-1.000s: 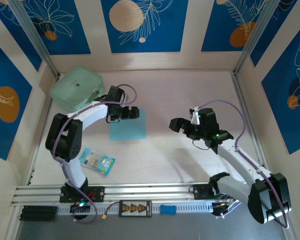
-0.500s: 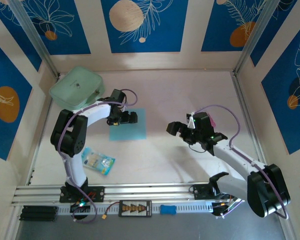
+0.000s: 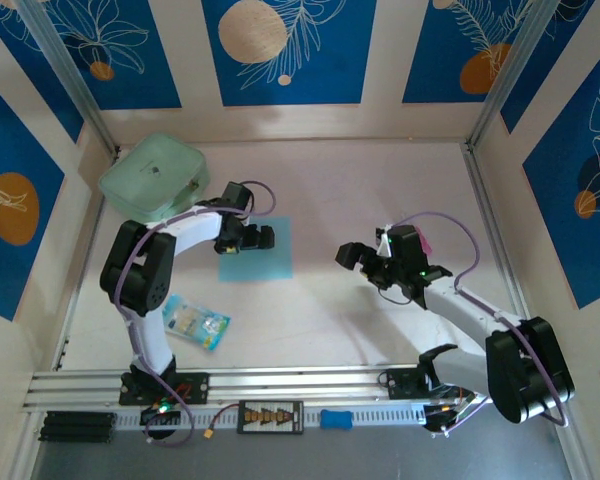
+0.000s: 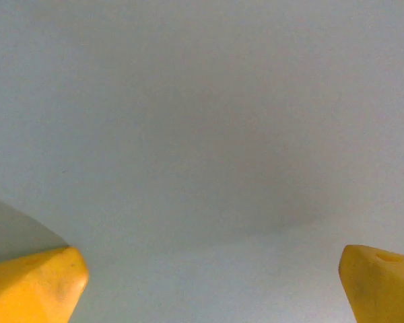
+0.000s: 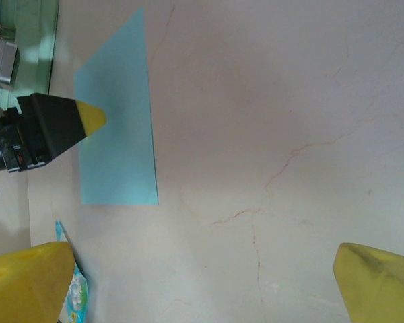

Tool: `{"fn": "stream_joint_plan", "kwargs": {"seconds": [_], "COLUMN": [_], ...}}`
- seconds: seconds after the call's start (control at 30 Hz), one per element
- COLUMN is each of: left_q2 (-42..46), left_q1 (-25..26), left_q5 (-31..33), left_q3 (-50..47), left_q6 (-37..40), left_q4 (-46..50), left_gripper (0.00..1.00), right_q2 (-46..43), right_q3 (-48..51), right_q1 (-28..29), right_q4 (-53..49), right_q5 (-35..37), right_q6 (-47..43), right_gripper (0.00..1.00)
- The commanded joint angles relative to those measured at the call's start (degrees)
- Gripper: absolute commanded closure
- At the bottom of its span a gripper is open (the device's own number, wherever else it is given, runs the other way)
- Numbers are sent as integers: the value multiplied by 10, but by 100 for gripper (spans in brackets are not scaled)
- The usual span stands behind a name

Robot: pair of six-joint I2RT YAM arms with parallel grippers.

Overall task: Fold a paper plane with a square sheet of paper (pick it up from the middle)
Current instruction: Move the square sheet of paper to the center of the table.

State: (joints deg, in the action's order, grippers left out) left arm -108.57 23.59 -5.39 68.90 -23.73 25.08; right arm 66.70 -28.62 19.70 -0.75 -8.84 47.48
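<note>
From above, your left claw point(image 3: 258, 238) has dropped and pulled back a touch over the last second. It now sits low over the left half of the square sheet of paper point(image 3: 270, 262), which lies flat and unfolded on the counter point(image 3: 380, 190), just right of the mint pouch point(image 3: 150, 178). The left elbow has risen and the forearm angles down toward the sheet. Your right claw point(image 3: 355, 262) has dropped a little and faces the sheet, though it remains well apart from it. I'd read this as the approach nearly finished, with the pickup itself not yet made. A printed packet point(image 3: 193, 322) lies near the left base.

In the left wrist view, the yellow fingertips point(image 4: 34, 282) sit at the two bottom corners, spread wide with nothing between them. Pale blue paper lies very close beneath. Whether the tips touch it, you cannot tell here.

In the right wrist view, that claw's own tips are likewise spread wide and empty. Ahead, one yellow tip of the left claw rests over the sheet's left-middle area, so check that it is centred enough before you close.
</note>
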Motion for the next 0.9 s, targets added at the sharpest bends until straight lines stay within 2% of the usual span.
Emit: {"fn": "stream_joint_plan", "kwargs": {"seconds": [0.0,0.3,0.87], "left_q2": [-36,-33,-28], "left_q1": [10,64,173], "left_q5": [-10,-21,-15], "left_q3": [-47,-55,-61], "left_q6": [-26,-37,-43], "left_q4": [60,75,115], "left_gripper": [0,0,0], "right_q2": [8,5,-63], "right_q3": [-14,-54,-4], "right_q1": [-5,-7,-19], "right_q4": [-1,-56,-47], "right_q5": [-30,-68,-59], "right_q6": [-7,-18,6], "right_gripper": [1,1,1]}}
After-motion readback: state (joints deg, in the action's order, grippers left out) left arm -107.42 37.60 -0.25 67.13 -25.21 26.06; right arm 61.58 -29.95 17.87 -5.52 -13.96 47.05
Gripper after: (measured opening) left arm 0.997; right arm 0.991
